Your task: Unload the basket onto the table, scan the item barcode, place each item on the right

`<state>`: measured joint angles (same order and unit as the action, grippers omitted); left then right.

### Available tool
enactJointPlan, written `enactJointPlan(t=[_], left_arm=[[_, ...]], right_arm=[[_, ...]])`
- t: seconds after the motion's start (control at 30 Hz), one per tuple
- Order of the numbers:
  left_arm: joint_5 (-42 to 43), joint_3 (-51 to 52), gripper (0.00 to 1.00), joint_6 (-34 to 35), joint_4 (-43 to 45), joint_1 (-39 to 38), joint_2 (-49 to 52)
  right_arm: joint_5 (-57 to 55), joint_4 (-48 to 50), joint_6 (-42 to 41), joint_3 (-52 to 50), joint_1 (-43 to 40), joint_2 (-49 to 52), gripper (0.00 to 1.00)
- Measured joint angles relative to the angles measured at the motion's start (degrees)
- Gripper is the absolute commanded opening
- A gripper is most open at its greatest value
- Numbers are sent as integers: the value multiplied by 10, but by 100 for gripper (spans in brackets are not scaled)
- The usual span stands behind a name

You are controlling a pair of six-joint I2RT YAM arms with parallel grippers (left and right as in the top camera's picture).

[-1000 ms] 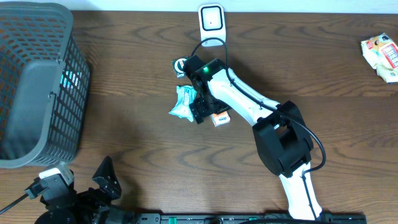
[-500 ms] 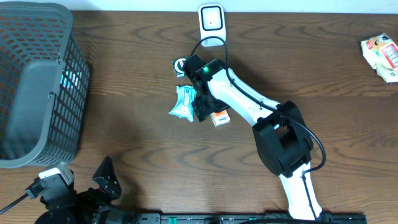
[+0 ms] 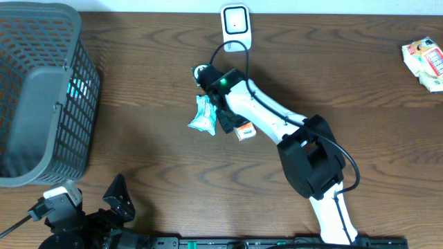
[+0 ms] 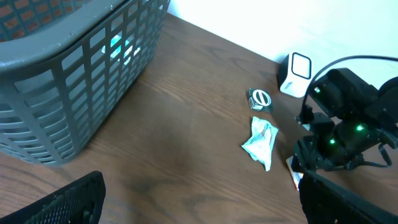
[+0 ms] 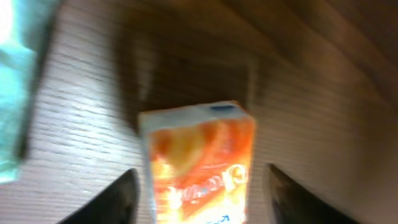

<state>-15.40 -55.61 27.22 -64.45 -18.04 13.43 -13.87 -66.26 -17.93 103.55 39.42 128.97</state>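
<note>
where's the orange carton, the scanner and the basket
orange carton (image 5: pixel 199 168), right wrist view, printed front face
scanner (image 3: pixel 235 21), overhead view, white front face
basket (image 3: pixel 78 117), overhead view, right side wall

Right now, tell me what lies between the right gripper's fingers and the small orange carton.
Only bare brown wooden table: the right wrist view shows a gap either side of the small orange carton, untouched by the right gripper's fingers.

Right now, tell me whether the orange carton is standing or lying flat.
Lying flat: the orange carton rests on the table, its broad printed face up toward the wrist camera.
</note>
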Motion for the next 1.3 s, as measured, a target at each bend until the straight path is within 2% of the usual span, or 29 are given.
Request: enactJointPlan(t=[0.43,0.53,0.67,0.87,1.1,1.3], left_arm=[[0,0,98,0,0,0,0],[0,0,98,0,0,0,0],[0,0,98,0,0,0,0],[0,0,98,0,0,0,0],[0,0,98,0,0,0,0],[0,0,98,0,0,0,0]], right_arm=[[-74,35,-10,-55,45,0,54],[-91,53,-14,-75,45,-6,43],[-110,71,-17,-96,45,-12,16],[-106,53,-23,-89,43,-15,4],[24,-24,1,4,4,-15,1],[266,-40,105,57,-80,-15,1]])
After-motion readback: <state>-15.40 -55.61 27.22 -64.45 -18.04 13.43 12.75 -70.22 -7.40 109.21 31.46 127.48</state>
